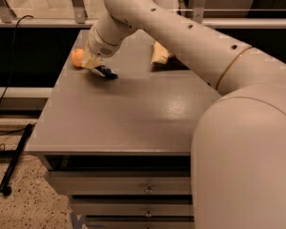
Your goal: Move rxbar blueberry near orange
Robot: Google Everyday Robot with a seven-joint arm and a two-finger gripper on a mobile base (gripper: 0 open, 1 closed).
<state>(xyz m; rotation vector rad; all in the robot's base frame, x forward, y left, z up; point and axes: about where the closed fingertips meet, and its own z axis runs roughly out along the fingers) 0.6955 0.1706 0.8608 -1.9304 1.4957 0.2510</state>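
We see our gripper (97,67) letting go of the blue bar (108,73), low over the bench (133,118), just right of the orange (76,57).

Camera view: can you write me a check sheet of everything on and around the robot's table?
Surface: grey table, the top of a drawer cabinet.
Job's things: orange near the far left edge; rxbar blueberry just right of it, not touching it.
Clutter: snack bag at the far side, partly behind the arm.
Grippers: gripper low over the table between orange and bar.
Cables: black cable hanging at left.
Surroundings: black pole on the floor; railing behind.
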